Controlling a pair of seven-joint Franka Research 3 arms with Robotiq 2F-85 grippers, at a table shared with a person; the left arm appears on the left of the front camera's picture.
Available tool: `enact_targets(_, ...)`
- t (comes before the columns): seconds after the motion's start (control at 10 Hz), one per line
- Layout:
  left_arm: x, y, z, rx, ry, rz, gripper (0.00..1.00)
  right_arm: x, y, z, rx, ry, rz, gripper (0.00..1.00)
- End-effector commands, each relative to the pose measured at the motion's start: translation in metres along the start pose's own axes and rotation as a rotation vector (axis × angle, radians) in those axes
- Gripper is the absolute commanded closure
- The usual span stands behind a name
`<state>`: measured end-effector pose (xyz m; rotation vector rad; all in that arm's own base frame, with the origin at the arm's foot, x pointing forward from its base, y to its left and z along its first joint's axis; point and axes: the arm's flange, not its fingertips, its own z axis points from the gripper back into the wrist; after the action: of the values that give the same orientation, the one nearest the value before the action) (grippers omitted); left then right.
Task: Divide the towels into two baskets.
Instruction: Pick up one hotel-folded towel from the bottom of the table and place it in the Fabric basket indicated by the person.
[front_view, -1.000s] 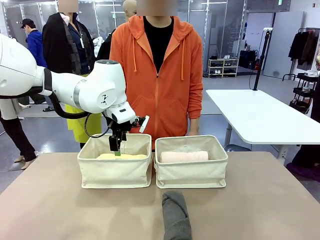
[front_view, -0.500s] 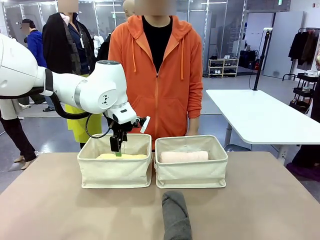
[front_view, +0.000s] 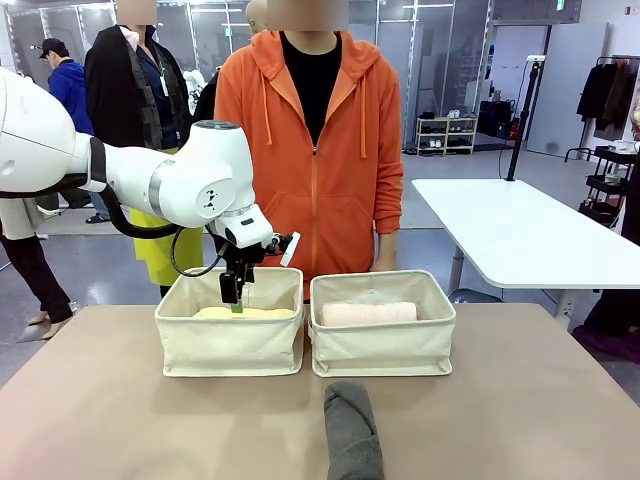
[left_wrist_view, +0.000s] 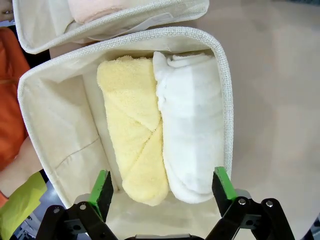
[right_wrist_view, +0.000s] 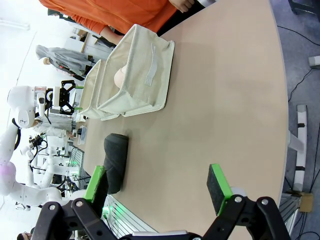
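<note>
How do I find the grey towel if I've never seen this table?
On the tan table, the left basket and right basket sit side by side. In front of the right one, toward the robot, lies the rolled grey towel. It is the darkest and lies outside the baskets, unlike the yellow towel, white towel and pink towel.

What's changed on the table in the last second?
Nothing visibly moved. The left gripper stays open above the left basket, holding nothing; the yellow towel and white towel lie inside, the pink towel in the right basket, the grey towel on the table.
</note>
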<state>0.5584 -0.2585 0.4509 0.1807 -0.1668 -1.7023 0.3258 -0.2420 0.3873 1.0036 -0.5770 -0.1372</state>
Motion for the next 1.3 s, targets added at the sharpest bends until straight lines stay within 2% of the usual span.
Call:
enact_targets(0.0,-0.003,0.000,0.000,0.000,0.001,-0.003,0.00,0.000,0.002,0.000,0.012,0.000,0.007,0.00)
enact_targets(0.1,0.000,0.000,0.000,0.000,0.000,0.000,0.00,0.000,0.002,0.000,0.012,0.000,0.007,0.00)
enact_targets(0.2,-0.008,0.002,0.023,-0.105,-0.092,0.087,0.00,0.000,0.002,0.000,0.012,0.000,0.007,0.00)
enact_targets(0.3,-0.024,-0.005,0.044,-0.195,-0.134,0.154,0.00,0.000,0.002,0.000,0.012,0.000,0.007,0.00)
enact_targets(0.5,-0.063,-0.034,0.072,-0.282,-0.290,0.306,0.00,0.000,0.002,0.000,0.012,0.000,0.007,0.00)
enact_targets(0.6,-0.095,-0.056,0.079,-0.361,-0.367,0.402,0.00,0.000,0.002,0.000,0.012,0.000,0.007,0.00)
enact_targets(0.7,-0.124,-0.083,0.086,-0.387,-0.474,0.514,0.00,0.000,0.002,0.000,0.012,0.000,0.007,0.00)
enact_targets(0.8,-0.153,-0.111,0.094,-0.356,-0.606,0.614,0.00,0.000,0.002,0.000,0.012,0.000,0.007,0.00)
enact_targets(0.9,-0.185,-0.141,0.098,-0.334,-0.662,0.708,0.00,0.000,0.002,0.000,0.012,0.000,0.007,0.00)
enact_targets(1.1,-0.265,-0.210,0.106,-0.267,-0.858,0.977,0.00,0.000,0.002,0.000,0.012,0.000,0.007,0.00)
enact_targets(1.2,-0.309,-0.243,0.103,-0.316,-0.969,1.060,0.00,0.000,0.002,0.000,0.012,0.000,0.007,0.00)
